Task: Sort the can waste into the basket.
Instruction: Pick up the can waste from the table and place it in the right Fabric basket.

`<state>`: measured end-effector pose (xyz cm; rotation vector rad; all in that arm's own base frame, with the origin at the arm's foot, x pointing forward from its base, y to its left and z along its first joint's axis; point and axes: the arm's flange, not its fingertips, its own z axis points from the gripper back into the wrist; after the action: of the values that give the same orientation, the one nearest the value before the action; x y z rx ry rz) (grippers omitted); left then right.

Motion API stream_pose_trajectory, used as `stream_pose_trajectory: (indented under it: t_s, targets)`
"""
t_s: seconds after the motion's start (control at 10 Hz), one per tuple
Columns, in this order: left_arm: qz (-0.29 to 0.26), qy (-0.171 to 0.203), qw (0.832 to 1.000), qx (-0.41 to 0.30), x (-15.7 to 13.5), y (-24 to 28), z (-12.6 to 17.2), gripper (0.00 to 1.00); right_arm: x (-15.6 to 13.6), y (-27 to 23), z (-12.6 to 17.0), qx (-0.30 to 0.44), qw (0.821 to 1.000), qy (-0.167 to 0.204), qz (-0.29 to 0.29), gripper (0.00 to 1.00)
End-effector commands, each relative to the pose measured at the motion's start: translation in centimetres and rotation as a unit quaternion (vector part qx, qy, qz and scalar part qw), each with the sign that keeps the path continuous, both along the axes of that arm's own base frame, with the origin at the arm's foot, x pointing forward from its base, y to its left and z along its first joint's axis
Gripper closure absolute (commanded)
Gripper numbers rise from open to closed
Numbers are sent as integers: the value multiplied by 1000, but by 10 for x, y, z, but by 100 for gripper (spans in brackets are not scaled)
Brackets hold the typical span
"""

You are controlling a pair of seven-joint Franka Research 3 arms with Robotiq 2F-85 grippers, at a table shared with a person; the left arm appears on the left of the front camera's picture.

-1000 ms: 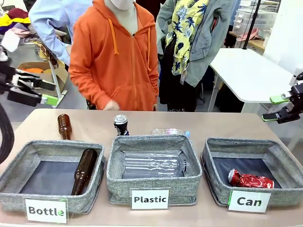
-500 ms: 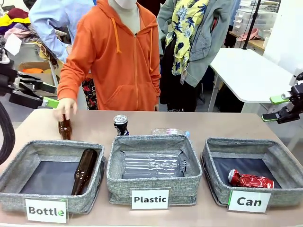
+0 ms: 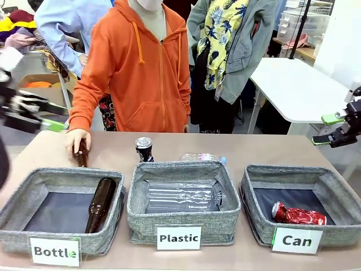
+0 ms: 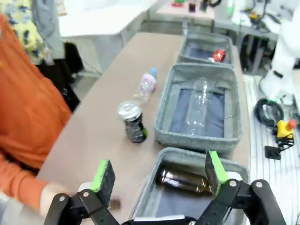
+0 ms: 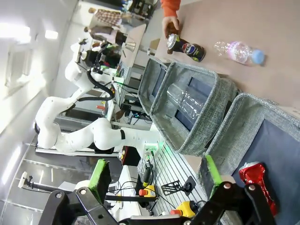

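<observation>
Your left end effector (image 4: 159, 169) and right end effector (image 3: 326, 129) stay spread apart; just below the left one, the person's hand (image 3: 78, 141) now covers the brown bottle (image 3: 83, 157).

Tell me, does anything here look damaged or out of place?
The red can in the Can basket is crushed. The dark can stands on the table behind the Plastic basket, not yet sorted.

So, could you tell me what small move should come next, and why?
Probably swing the open right gripper toward the upright dark can: it stands on the table outside the Can basket, where the red can already lies.
</observation>
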<state>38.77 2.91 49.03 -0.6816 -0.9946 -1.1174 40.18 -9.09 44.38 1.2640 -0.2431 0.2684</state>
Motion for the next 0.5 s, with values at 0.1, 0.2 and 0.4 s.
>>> stream_pose_trajectory:
  t_s: [0.1, 0.2, 0.4]
  targets:
    - [-2, -59, 998, 4, -51, 122, 14, 0, 0, -4, 3, -1, 1000, -7, 9, 0]
    - [17, -55, 998, -3, -59, 162, 3, 0, 0, -4, 3, -1, 1000, -7, 9, 0]
    - [49, -48, 996, -60, -75, 229, -14, 0, 0, -4, 3, -1, 1000, -7, 9, 0]
